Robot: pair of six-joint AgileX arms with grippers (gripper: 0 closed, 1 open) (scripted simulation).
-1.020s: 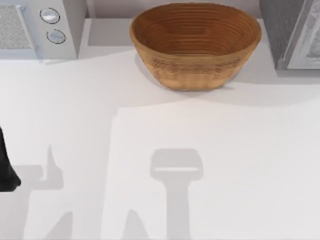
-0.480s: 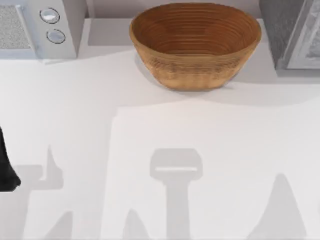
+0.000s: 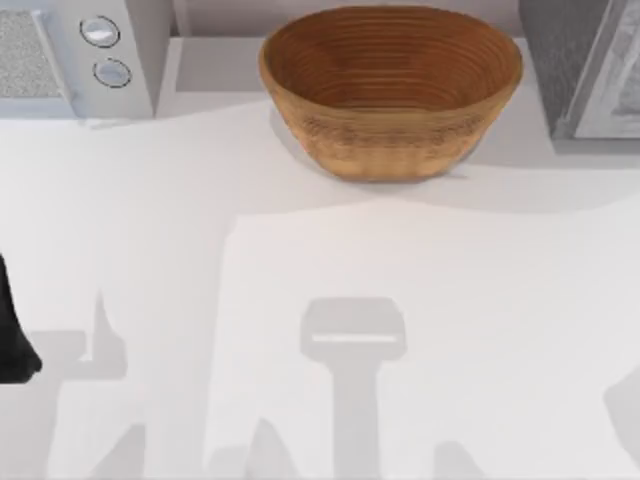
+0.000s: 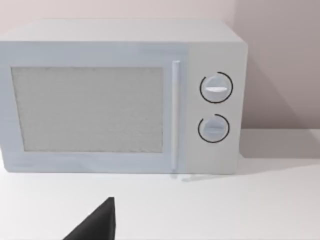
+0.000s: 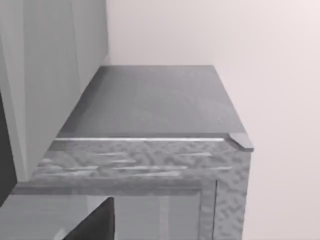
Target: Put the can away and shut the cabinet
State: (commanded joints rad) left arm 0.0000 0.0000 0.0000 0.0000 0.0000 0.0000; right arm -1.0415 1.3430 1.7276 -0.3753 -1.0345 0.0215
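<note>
My left tool shows as a dark wedge low in the left wrist view, and I cannot tell whether it is released or clenched. It faces the microwave, which is closed, its speckled window beside a slim upright handle and two round dials stacked one above the other. From above, the left arm is a dark shape at the edge of the surface, well to the left of the woven bowl and nearer to me than it.

My right tool is likewise a dark wedge in the right wrist view, and I cannot tell its state either. It looks at the cabinet, taking in the flat dark grey top and the mottled paler front edge under it, with a pale wall behind.

From above, the cabinet stands just to the right of the woven bowl, at the back of the surface. The microwave stands to the bowl's left, also at the back. Grey shadows lie across the white surface on the near side of the bowl, one with a broad head straight in front of it.
</note>
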